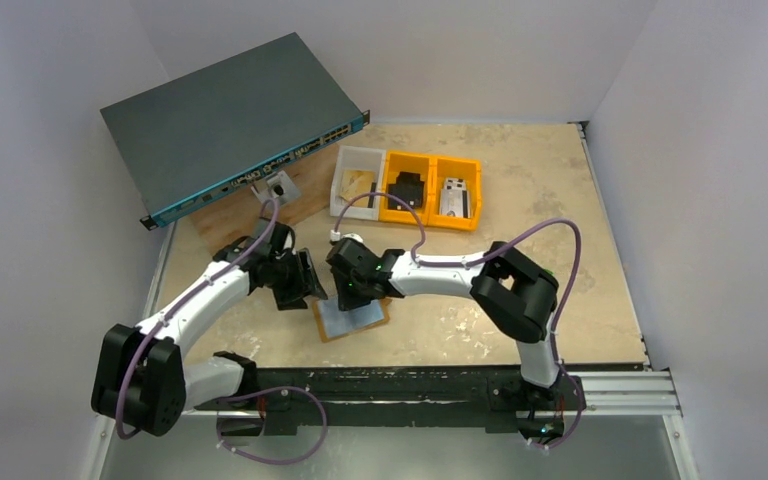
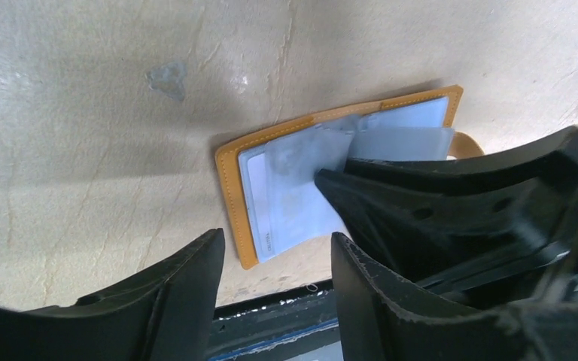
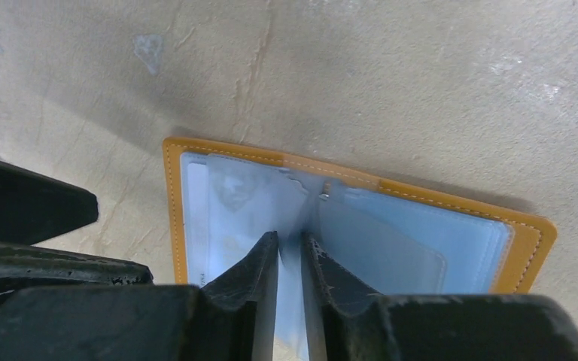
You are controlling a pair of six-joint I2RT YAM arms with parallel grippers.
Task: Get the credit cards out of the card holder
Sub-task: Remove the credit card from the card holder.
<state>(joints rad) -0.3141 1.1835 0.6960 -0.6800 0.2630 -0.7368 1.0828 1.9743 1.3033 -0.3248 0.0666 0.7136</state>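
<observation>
The small flat tan-orange leather card holder lies opened out, pale blue-grey inside up, on the beige mottled surface near its front edge, between the two arms. In its one half a pale card with a line of small print sits behind a clear window. From the middle fold a translucent plastic leaf stands partly raised over the other half. The right pincer reaches down onto the fold, its two black fingers drawn close together with only a narrow slit between them. A thin pale strip shows in that slit, but I cannot tell whether the fingers clamp the leaf or merely stand over it. The left pincer hangs just beside the holder on its left, jaws apart and gripping nothing, with the holder's stitched edge and the surface's front edge showing between its fingers. At the back of the surface stand a white plastic bin and two orange plastic bins in a row. Left of them a flat grey-blue network switch lies tilted with its port side towards the front.
</observation>
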